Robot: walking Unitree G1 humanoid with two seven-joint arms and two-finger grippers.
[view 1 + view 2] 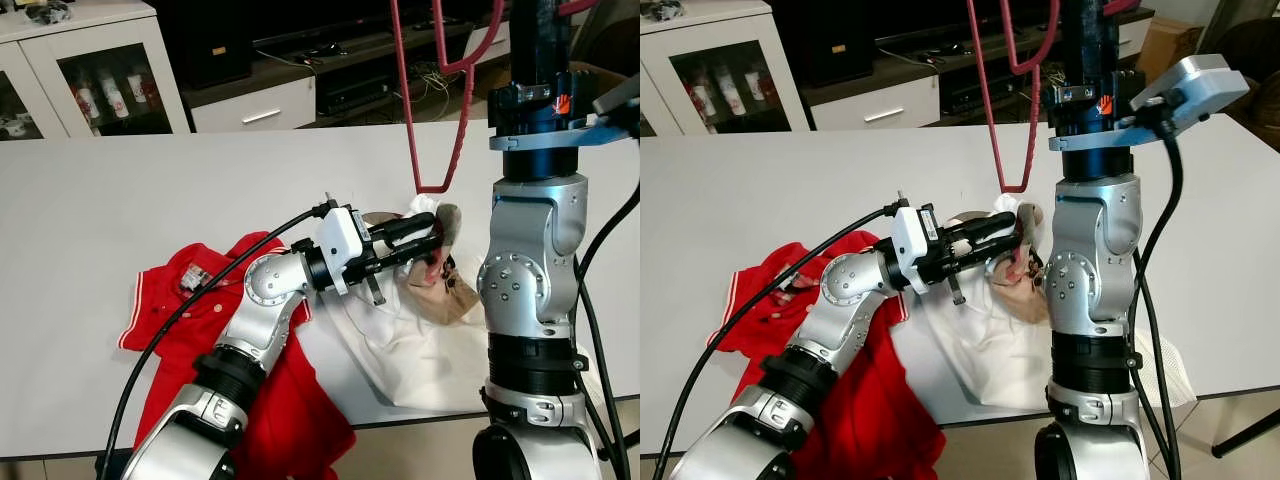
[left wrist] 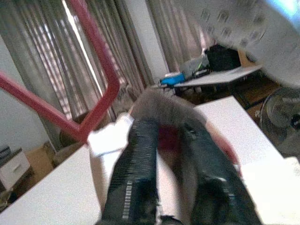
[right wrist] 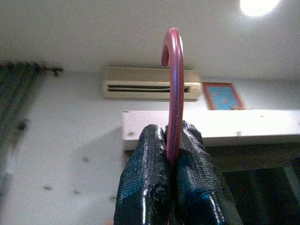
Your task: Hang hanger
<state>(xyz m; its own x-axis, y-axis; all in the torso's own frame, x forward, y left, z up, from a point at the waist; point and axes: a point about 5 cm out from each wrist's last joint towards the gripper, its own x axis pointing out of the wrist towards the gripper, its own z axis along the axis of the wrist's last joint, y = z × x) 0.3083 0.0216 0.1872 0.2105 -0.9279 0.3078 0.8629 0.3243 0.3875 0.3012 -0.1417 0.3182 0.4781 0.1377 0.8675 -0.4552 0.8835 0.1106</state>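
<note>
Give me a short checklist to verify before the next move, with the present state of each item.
1. Right gripper shut on the red hanger: ok, the fingers pinch its neck below the hook.
2. Hanger lifted off the table: ok, it hangs above it.
3. Left gripper holding the white garment: cannot tell, the fingertips are at its collar.
4. Hanger inside the garment: not ok, its lower corner is above the collar.
5. Red shirt apart from the white garment: ok, a strip of bare table lies between them.

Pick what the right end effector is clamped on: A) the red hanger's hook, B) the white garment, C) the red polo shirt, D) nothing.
A: the right end effector is shut around the red hanger, whose hook curls above its fingers.
</note>
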